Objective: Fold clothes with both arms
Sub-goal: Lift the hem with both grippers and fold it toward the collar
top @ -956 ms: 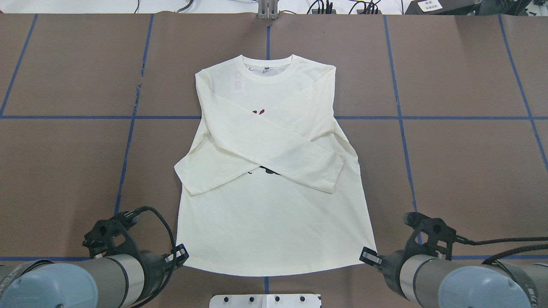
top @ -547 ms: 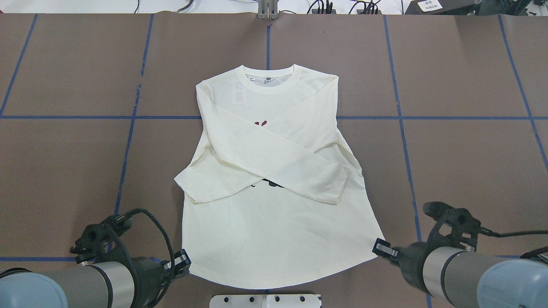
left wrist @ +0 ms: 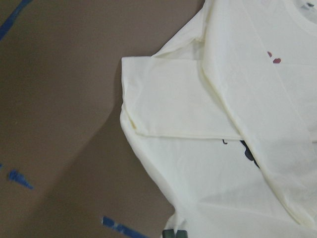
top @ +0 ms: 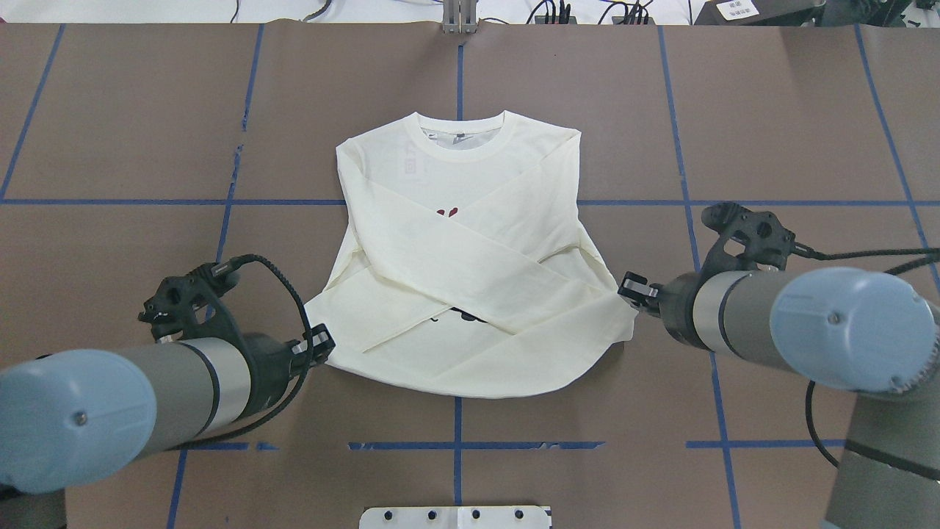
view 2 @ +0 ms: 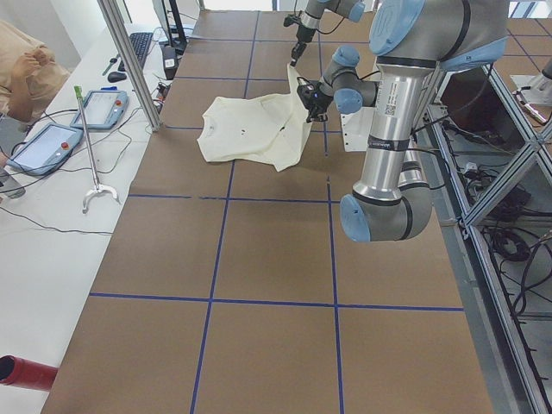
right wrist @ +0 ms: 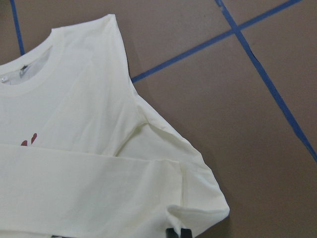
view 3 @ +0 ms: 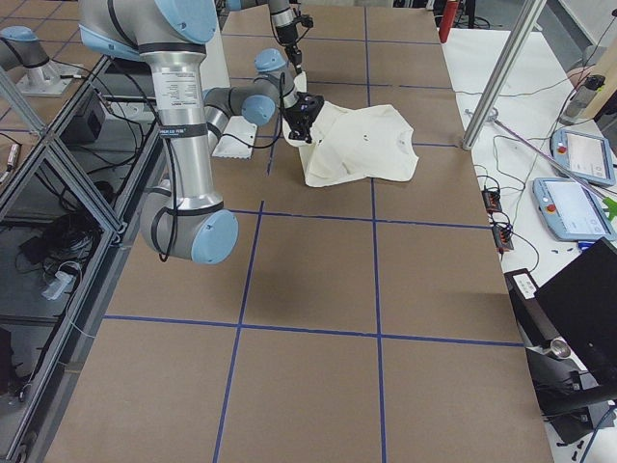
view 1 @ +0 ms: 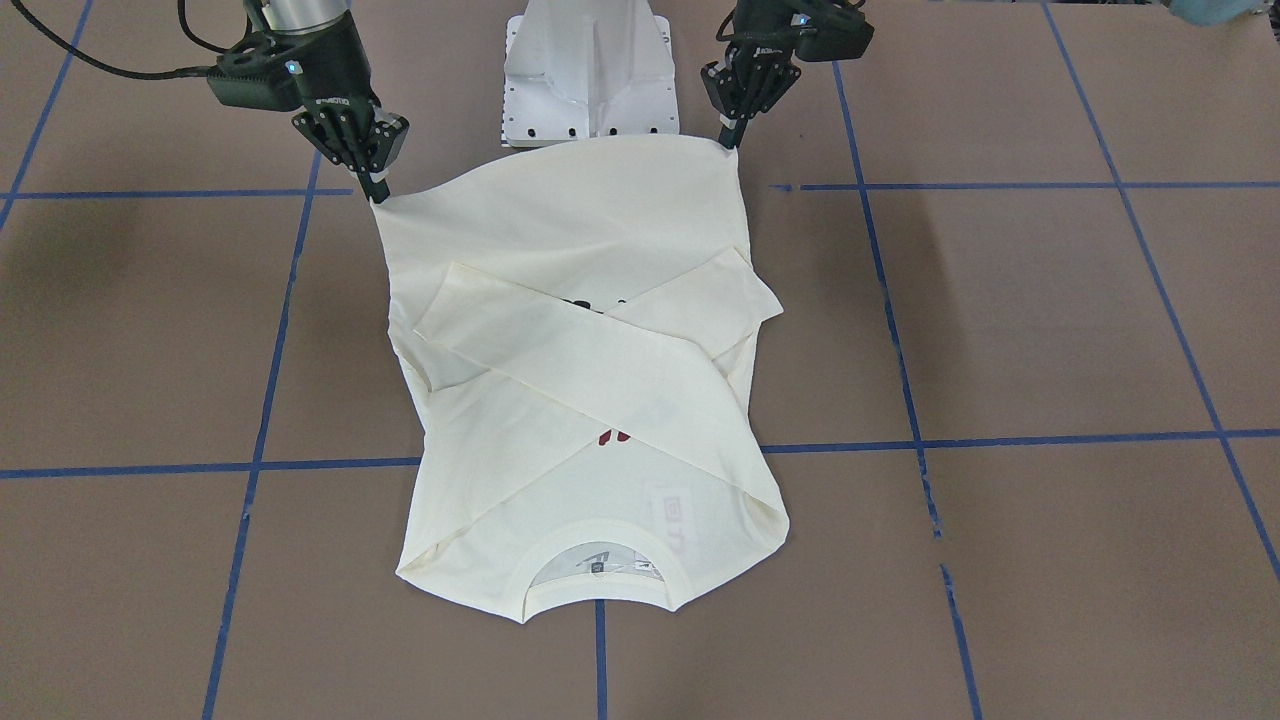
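The cream-white shirt (top: 470, 242) lies print side up in the middle of the table, collar (top: 461, 136) at the far end. Both sleeves are crossed over the chest and hide most of the red lettering (top: 444, 213) and black print (top: 466, 316). My left gripper (top: 323, 345) is shut on the hem's left corner and holds it above the table. My right gripper (top: 630, 288) is shut on the hem's right corner, also raised. The lower body hangs between them and curves down to the table. In the front-facing view the left gripper (view 1: 728, 140) and right gripper (view 1: 378, 193) pinch the two hem corners.
The white pedestal base (top: 455, 516) sits at the near table edge behind the hem. Blue tape lines (top: 455, 445) cross the brown table cover. An operator's side table with tablets (view 2: 52, 138) and a metal post (view 2: 129, 60) stand beyond the far edge.
Both grippers rose with the hem corners and moved forward toward the collar. The hem left the near edge and the lower body now hangs lifted. The right gripper travelled farther.
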You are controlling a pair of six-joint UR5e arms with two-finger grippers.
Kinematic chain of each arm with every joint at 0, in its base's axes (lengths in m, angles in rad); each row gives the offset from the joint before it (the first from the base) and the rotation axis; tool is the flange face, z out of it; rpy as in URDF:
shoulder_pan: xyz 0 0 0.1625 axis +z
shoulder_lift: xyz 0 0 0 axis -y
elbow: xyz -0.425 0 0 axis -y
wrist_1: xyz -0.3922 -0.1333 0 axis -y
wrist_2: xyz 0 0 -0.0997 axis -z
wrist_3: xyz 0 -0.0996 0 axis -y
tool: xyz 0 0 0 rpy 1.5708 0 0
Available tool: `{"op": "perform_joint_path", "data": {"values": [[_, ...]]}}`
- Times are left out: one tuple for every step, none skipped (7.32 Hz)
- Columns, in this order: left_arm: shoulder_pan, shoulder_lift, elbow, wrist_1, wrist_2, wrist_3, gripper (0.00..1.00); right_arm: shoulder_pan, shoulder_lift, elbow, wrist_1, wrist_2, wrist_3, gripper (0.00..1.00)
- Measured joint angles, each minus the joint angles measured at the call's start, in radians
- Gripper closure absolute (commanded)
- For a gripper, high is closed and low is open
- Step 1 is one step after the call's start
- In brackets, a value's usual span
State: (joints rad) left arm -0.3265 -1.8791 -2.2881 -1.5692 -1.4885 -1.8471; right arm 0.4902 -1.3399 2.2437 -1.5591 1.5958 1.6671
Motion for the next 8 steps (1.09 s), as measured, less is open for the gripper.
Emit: {"op": "perform_joint_path", "data": {"values": [[-0.088, -0.054, 0.088, -0.01, -0.018, 0.056, 1.0, 0.092, 0.083, -0.112, 0.0, 0.052, -0.077, 1.0], [-0.158, -0.115, 0.201, -0.037, -0.029, 0.088, 1.0, 0.158, 0.147, -0.214, 0.0, 0.082, -0.159, 1.0], [-0.21, -0.16, 0.307, -0.091, -0.035, 0.108, 1.0, 0.201, 0.2, -0.31, 0.003, 0.098, -0.215, 1.0], [-0.249, -0.184, 0.384, -0.148, -0.036, 0.118, 1.0, 0.229, 0.253, -0.402, 0.007, 0.105, -0.243, 1.0], [-0.28, -0.208, 0.458, -0.2, -0.036, 0.122, 1.0, 0.255, 0.31, -0.501, 0.01, 0.108, -0.271, 1.0], [-0.303, -0.239, 0.537, -0.253, -0.035, 0.124, 1.0, 0.275, 0.37, -0.605, 0.015, 0.108, -0.301, 1.0], [-0.324, -0.276, 0.617, -0.301, -0.033, 0.127, 1.0, 0.288, 0.43, -0.713, 0.036, 0.108, -0.316, 1.0], [-0.341, -0.308, 0.692, -0.344, -0.032, 0.13, 1.0, 0.299, 0.474, -0.813, 0.084, 0.108, -0.321, 1.0]]}}
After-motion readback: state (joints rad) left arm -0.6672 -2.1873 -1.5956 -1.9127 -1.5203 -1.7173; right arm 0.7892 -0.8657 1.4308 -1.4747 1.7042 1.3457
